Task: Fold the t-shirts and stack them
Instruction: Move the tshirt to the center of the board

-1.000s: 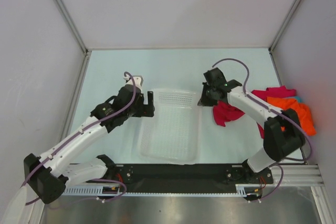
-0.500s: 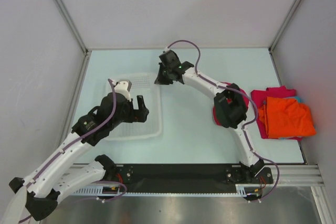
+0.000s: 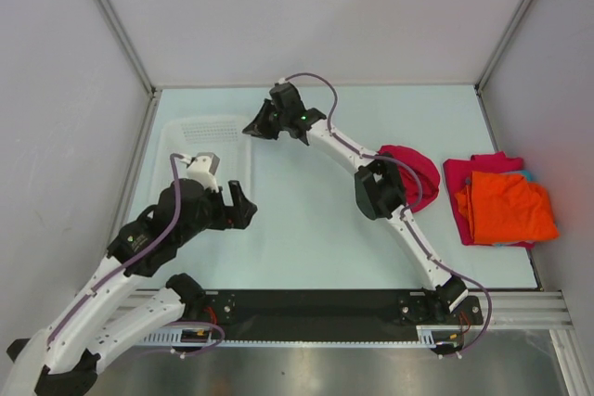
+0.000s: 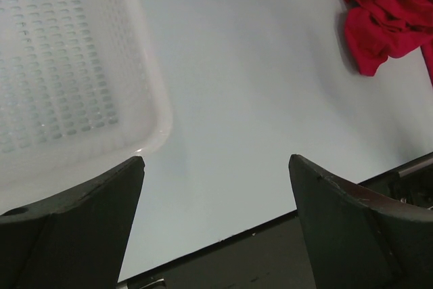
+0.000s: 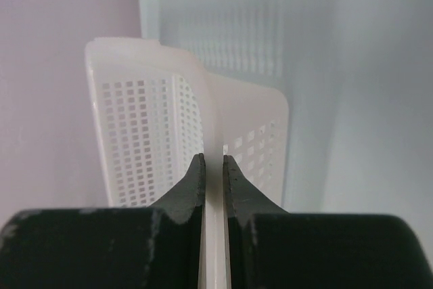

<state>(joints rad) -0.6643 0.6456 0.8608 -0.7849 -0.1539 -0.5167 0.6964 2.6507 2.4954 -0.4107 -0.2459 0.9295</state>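
A crumpled crimson t-shirt [image 3: 415, 172] lies right of centre, and its edge shows in the left wrist view [image 4: 389, 11]. At the right edge sits a stack with an orange t-shirt [image 3: 506, 208] on top, a magenta one [image 3: 475, 170] under it and a sliver of teal [image 3: 527, 175]. My right gripper [image 3: 252, 127] reaches far left, away from the shirts, and is shut on the rim of the white lattice basket [image 5: 142, 140]; the rim sits between its fingertips [image 5: 214, 160]. My left gripper [image 3: 243, 208] stands open over bare table [image 4: 216, 167], just right of the basket's near corner.
The white basket [image 3: 186, 124] stands at the far left near the side wall; its corner shows in the left wrist view [image 4: 61, 65]. The right arm's elbow [image 3: 379, 190] hangs beside the crimson shirt. The black base rail [image 3: 325, 308] runs along the near edge.
The basket has slid from the middle to the far left, drawn by my right gripper on its rim. My left gripper has drawn back toward the near side, off the basket.
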